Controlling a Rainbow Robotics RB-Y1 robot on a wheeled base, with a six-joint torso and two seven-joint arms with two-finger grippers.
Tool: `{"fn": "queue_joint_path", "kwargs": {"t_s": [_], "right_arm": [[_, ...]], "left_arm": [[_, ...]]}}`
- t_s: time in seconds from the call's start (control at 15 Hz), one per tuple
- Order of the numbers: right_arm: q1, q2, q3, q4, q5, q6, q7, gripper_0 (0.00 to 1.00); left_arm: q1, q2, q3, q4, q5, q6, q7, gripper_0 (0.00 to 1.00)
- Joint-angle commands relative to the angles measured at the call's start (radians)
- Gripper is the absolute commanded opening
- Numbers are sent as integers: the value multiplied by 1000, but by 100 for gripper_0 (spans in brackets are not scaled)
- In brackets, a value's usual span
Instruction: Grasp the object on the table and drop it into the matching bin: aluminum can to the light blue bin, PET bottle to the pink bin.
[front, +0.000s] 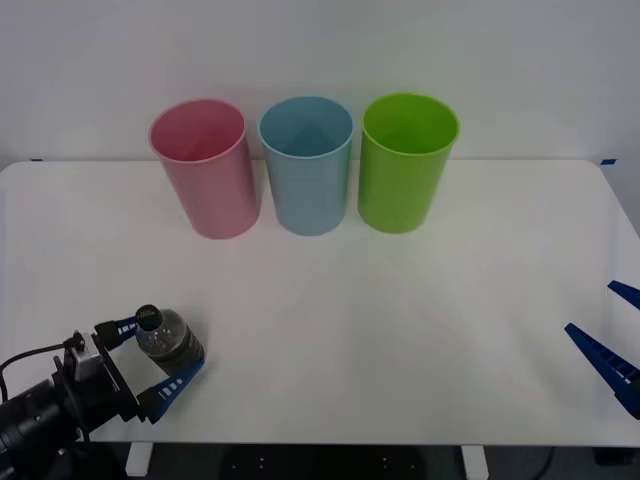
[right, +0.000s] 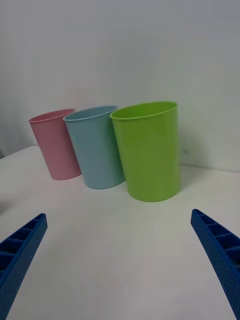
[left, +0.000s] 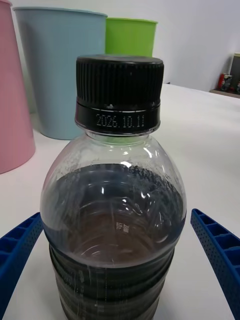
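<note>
step: grasp | small clear plastic bottle with black cap (front: 168, 338), lower left of frame, between spread fingers of left gripper (front: 158, 355), not clenched | next: close, lift, carry to tall pink plastic bin (front: 205, 168) | right gripper (front: 612, 338) spread, idle, lower right

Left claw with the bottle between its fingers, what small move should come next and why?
Probably close the left claw on the PET bottle: its blue fingers flank the upright bottle, apparently with gaps either side, so it isn't gripped yet for carrying to the pink bin.
</note>
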Motion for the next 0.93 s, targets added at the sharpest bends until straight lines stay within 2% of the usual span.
{"fn": "queue_joint_path", "kwargs": {"t_s": [0.07, 0.13, 0.2, 0.6, 0.73, 0.93], "right_arm": [[0, 0, 0, 0, 0, 0, 0, 100], [0, 0, 0, 0, 0, 0, 0, 100], [0, 0, 0, 0, 0, 0, 0, 100], [0, 0, 0, 0, 0, 0, 0, 100], [0, 0, 0, 0, 0, 0, 0, 100], [0, 0, 0, 0, 0, 0, 0, 100]], "left_arm": [[-1, 0, 4, 0, 0, 0, 1, 28], [-1, 0, 4, 0, 0, -1, 1, 9], [-1, 0, 6, 0, 0, 0, 1, 0], [1, 0, 18, -2, 1, 0, 11, 0], [1, 2, 20, -5, 27, -1, 20, 0], [4, 3, 27, -78, 58, 13, 130, 0]]}}
